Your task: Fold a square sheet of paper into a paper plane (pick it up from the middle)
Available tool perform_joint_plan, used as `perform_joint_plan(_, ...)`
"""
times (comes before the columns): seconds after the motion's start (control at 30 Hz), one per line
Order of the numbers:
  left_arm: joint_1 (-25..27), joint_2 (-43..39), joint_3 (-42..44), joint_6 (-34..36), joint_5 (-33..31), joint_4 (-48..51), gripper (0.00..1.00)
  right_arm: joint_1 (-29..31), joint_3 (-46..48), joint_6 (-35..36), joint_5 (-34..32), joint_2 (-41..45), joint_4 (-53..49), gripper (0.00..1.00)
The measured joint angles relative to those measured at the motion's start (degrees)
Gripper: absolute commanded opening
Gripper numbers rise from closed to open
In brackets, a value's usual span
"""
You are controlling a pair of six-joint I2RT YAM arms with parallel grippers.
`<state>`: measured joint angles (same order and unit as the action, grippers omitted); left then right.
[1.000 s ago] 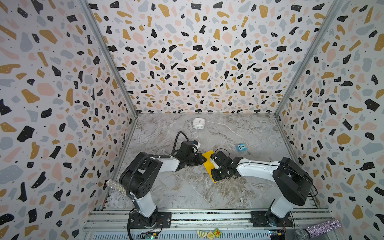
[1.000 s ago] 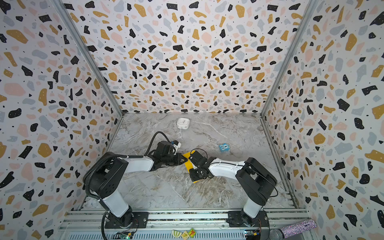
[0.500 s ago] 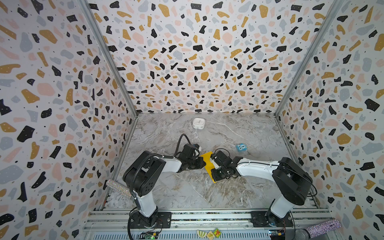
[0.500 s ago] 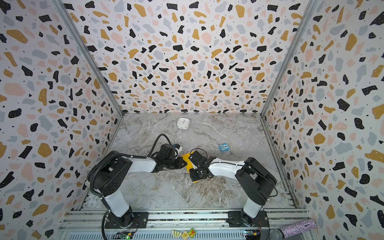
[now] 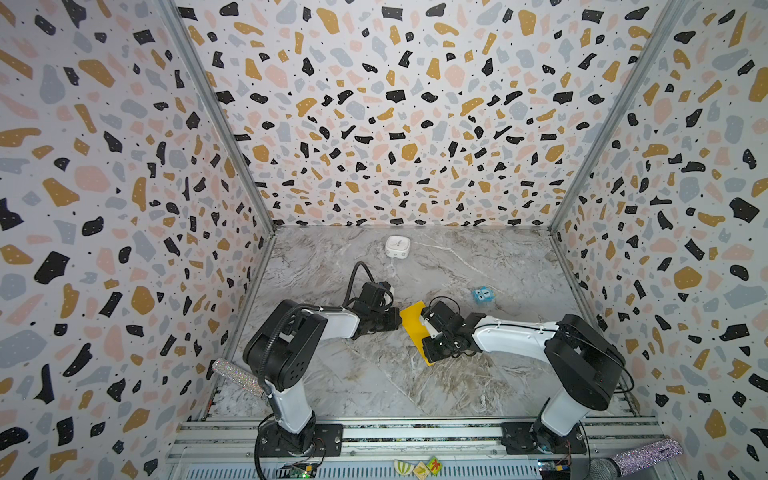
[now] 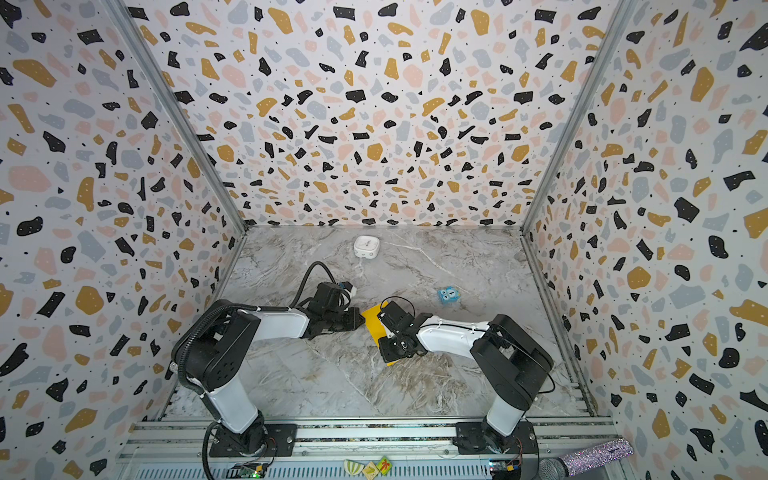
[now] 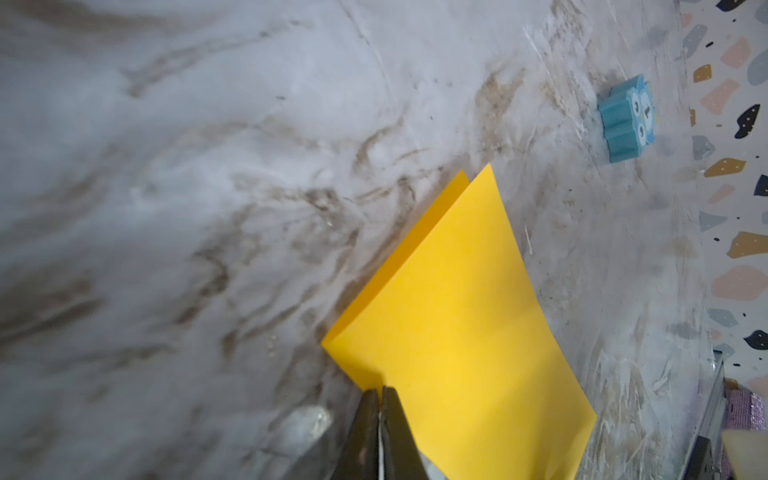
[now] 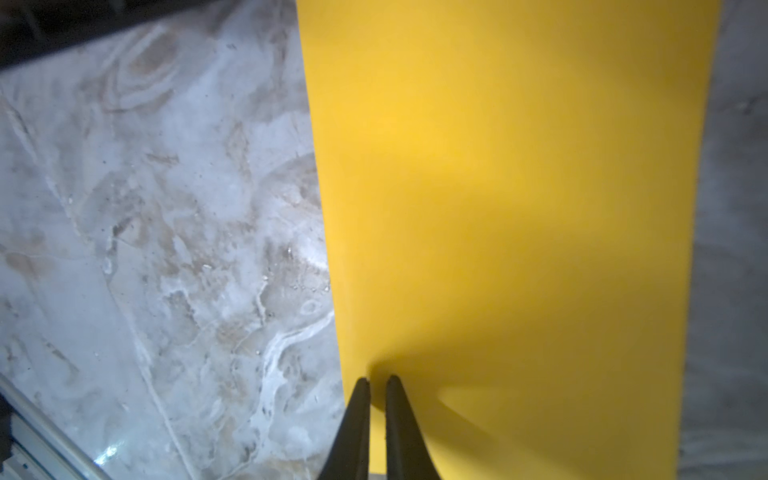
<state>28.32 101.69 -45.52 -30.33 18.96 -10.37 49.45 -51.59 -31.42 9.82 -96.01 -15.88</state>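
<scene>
On the marble table (image 5: 374, 386), centre, the square sheet of paper (image 5: 412, 322) lies folded double. At its 9 o'clock the left gripper (image 7: 380, 390) pinches its edge; from 3 o'clock the right gripper (image 8: 377, 380), nearly closed, presses on it. A blue cube (image 5: 482, 295) sits at 2 o'clock.

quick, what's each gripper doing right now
left gripper: closed, pinching the paper edge
right gripper: closed, fingers on paper, grip cannot be told
</scene>
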Motion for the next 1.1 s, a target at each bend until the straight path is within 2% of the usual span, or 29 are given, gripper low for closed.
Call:
perform_joint_plan(0.47, -1.25, -0.22, -2.43, 1.64, -1.84, 3.26, 0.1, -0.11, -0.02, -0.02, 0.33, -0.04, 0.02, 0.13)
perform_joint_plan(0.63, 1.49, -4.68, -1.25, 0.11, -1.7, 3.13, 0.09, -0.11, 0.0, -0.02, 0.68, -0.11, 0.02, 0.13)
perform_joint_plan(0.8, 5.75, -3.61, -1.29, -1.07, -1.84, 1.95, 0.09, -0.22, 0.0, -0.02, 0.96, -0.15, 0.02, 0.13)
perform_joint_plan(1.1, 5.53, -0.02, -2.89, -1.55, -5.64, 4.42, 0.08, -0.22, 0.0, -0.04, 1.03, -0.15, 0.04, 0.13)
